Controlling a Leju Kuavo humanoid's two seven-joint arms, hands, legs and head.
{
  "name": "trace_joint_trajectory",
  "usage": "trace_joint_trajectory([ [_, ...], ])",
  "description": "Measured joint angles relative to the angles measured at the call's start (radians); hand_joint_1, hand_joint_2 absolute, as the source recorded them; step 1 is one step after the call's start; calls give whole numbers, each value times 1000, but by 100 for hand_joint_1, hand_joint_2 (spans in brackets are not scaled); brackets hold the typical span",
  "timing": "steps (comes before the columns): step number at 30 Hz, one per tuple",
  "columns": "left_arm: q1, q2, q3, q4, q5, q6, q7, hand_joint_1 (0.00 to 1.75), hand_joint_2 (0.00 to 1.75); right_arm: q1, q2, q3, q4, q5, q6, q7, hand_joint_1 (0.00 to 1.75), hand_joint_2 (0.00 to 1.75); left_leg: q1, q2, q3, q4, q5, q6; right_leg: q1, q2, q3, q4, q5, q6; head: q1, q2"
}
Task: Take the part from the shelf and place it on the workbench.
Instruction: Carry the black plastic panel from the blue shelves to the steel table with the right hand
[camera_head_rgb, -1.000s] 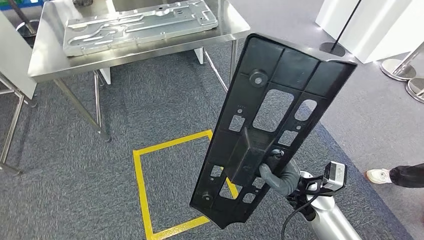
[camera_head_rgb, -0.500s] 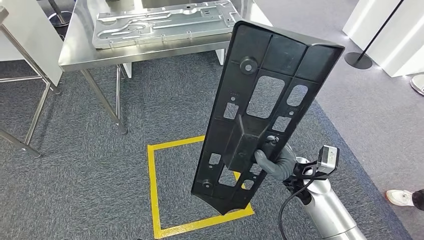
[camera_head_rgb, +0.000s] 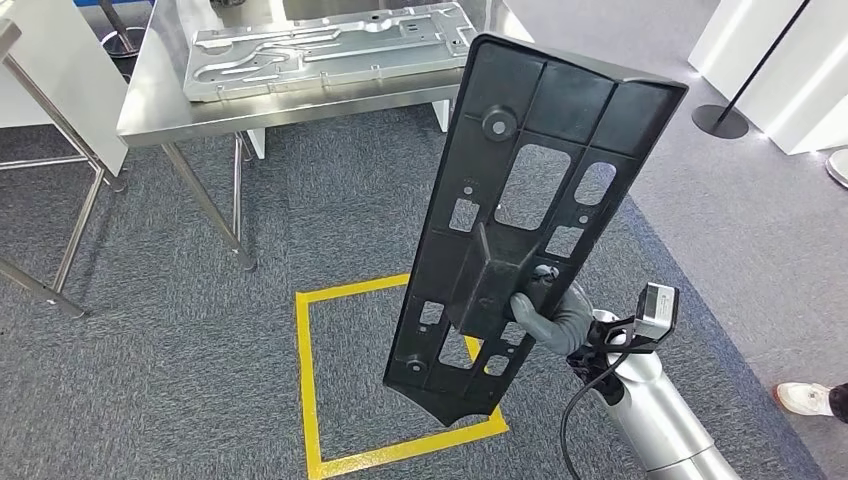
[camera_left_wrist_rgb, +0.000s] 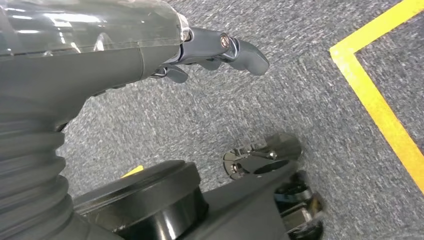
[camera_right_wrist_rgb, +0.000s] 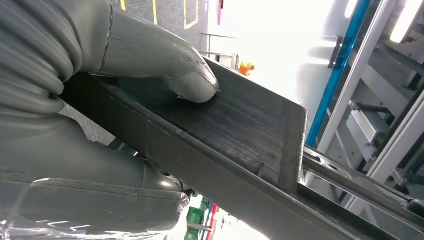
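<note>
A long black plastic part (camera_head_rgb: 530, 215) with several cut-outs stands nearly upright in front of me, over the carpet. My right hand (camera_head_rgb: 550, 318) grips it by a raised rib low on its back. In the right wrist view the thumb (camera_right_wrist_rgb: 165, 65) presses on the black rib (camera_right_wrist_rgb: 235, 130). The steel workbench (camera_head_rgb: 150, 100) stands ahead at the upper left, apart from the part. My left hand (camera_left_wrist_rgb: 100, 50) hangs over the carpet with its fingers (camera_left_wrist_rgb: 240, 50) loosely extended and holds nothing.
A pressed silver metal panel (camera_head_rgb: 320, 45) lies on the workbench. A yellow taped square (camera_head_rgb: 305, 380) marks the carpet below the part. A white-panelled frame (camera_head_rgb: 60, 60) stands at the left, a stanchion base (camera_head_rgb: 718, 120) at the right. A person's shoe (camera_head_rgb: 800, 397) shows at the lower right.
The whole view has swung since a second ago, so the workbench now sits further right in the picture. The black part stays in my right hand's grip, nearly as before.
</note>
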Motion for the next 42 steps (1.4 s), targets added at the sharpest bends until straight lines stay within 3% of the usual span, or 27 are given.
trace_joint_trajectory([
  [3, 1, 0, 0, 0, 0, 0, -1, 0, 175, -4, 2, 3, 2, -1, 0, 0, 175, 175, -2, -3, 7, -16, 0, 19, -1, 0, 3, -4, -1, 19, 0, 0],
  [5, 1, -1, 0, 0, 0, 0, -2, 0, 175, -6, 5, 3, 2, -2, 0, -1, 175, 175, 2, -4, 16, -28, 5, 33, -4, 2, -12, 34, -25, 28, 0, 0],
  [8, 3, -2, 0, 0, 0, -3, -2, 0, 175, -1, 9, 2, 5, -3, 1, -1, 175, 175, 1, -5, 22, -31, 3, 43, -5, 7, -110, 218, -103, 34, 0, 0],
  [9, 4, -2, 0, 0, 0, -3, -2, 0, 175, 3, 10, 2, 6, -3, 1, -1, 175, 175, 0, -7, 23, -30, 1, 43, -5, 7, -138, 263, -110, 36, 0, 0],
  [10, 6, -2, 0, 0, 0, -3, -3, 0, 175, 7, 11, 2, 7, -3, 2, -1, 175, 175, 0, -8, 26, -30, -2, 43, -5, 7, -150, 273, -98, 37, 0, 0],
  [11, 8, -2, 1, 0, 0, -4, -4, 0, 175, 9, 11, 2, 7, -3, 2, -1, 175, 175, 0, -10, 30, -29, -6, 41, -5, 7, -141, 242, -68, 36, 0, 0],
  [13, 10, -2, 1, 0, 0, -6, -5, 0, 175, 10, 11, 2, 7, -3, 2, -1, 175, 175, -1, -13, 41, -26, -17, 35, -5, 7, -83, 110, 6, 31, 0, 0],
  [15, 11, -2, 1, 0, 0, -10, -6, 0, 175, 13, 12, 2, 4, -3, 3, -1, 175, 175, -4, -14, 46, -22, -28, 25, -1, 8, -41, 19, 33, 21, 0, 0],
  [18, 12, -2, 1, 0, 1, -12, -9, 0, 175, 19, 13, 3, -4, -4, 3, -1, 175, 175, -5, -14, 49, -23, -39, 9, 2, 10, -33, 2, 22, 3, 0, 0],
  [20, 13, -2, 1, 0, 2, -13, -14, 0, 175, 21, 13, 3, -10, -4, 3, -2, 175, 175, -3, -11, 39, 11, -61, -2, -3, 8, -22, -3, 16, -11, 0, 0],
  [21, 14, -2, 1, 0, 4, -13, -16, 0, 175, 23, 12, 3, -13, -4, 3, -2, 175, 175, -2, -8, 17, 60, -84, -6, -4, 7, -15, -5, 13, -16, 0, 0],
  [23, 19, -2, 1, 0, 7, -13, -17, 0, 175, 28, 11, 3, -15, -4, 4, -2, 175, 175, 1, -5, -59, 200, -136, -12, -2, 5, -4, -5, 4, -23, 0, 0],
  [24, 21, -2, 1, 0, 10, -13, -18, 0, 175, 32, 11, 3, -15, -4, 5, -1, 175, 175, 2, -4, -95, 255, -147, -14, -1, 5, 2, -5, -1, -24, 0, 0],
  [25, 22, -2, 2, 0, 11, -12, -18, 0, 175, 36, 11, 3, -15, -4, 6, -1, 175, 175, 2, -3, -115, 276, -138, -14, 0, 6, 8, -5, -6, -24, 0, 0],
  [26, 23, -2, 4, 0, 13, -11, -19, 0, 175, 38, 11, 4, -15, -4, 7, -1, 175, 175, 2, -3, -116, 257, -108, -12, 0, 6, 17, -5, -12, -23, 0, 0],
  [28, 25, -1, 6, 0, 17, -7, -20, 0, 175, 38, 11, 5, -15, -5, 9, -2, 175, 175, 0, -3, -73, 130, -19, -4, 0, 7, 36, -5, -26, -19, 0, 0],
  [30, 27, -1, 11, 0, 20, -2, -20, 0, 175, 35, 11, 6, -14, -6, 15, -2, 175, 175, -5, -2, -28, 23, 26, 8, 3, 9, 47, -5, -37, -10, 0, 0],
  [32, 28, -1, 16, 0, 21, 1, -21, 0, 175, 33, 11, 6, -13, -8, 19, -4, 175, 175, -11, -2, -18, -2, 22, 16, 5, 9, 49, -8, -41, 1, 0, 0],
  [35, 32, -1, 21, 0, 21, 4, -21, 0, 175, 31, 14, 7, -13, -11, 20, -10, 175, 175, -3, -3, -5, -22, 22, 31, 3, 8, 47, 6, -58, 16, 0, 0],
  [37, 32, -2, 22, 0, 16, 4, -20, 0, 175, 33, 16, 6, -13, -14, 17, -15, 175, 175, 0, -3, 3, -30, 22, 39, 1, 10, -2, 102, -104, 24, 0, 0],
  [39, 32, -2, 22, 0, 10, 3, -17, 0, 175, 48, 16, 4, -15, -15, 11, -20, 175, 175, 0, -3, 5, -30, 17, 43, -2, 11, -83, 236, -147, 31, 0, 0],
  [40, 33, -2, 22, 0, 6, 1, -16, 0, 175, 59, 16, 3, -18, -14, 6, -22, 175, 175, 0, -5, 7, -30, 14, 43, -4, 11, -111, 270, -145, 34, 0, 0],
  [41, 34, -2, 22, 0, 4, 0, -14, 0, 175, 70, 16, 1, -22, -13, 3, -22, 175, 175, 0, -6, 11, -29, 11, 41, -6, 11, -118, 264, -122, 36, 0, 0],
  [42, 34, -2, 22, 0, 2, -2, -14, 0, 175, 79, 16, -1, -28, -11, 1, -23, 175, 175, 1, -7, 16, -27, 6, 38, -8, 11, -103, 217, -82, 37, 0, 0],
])
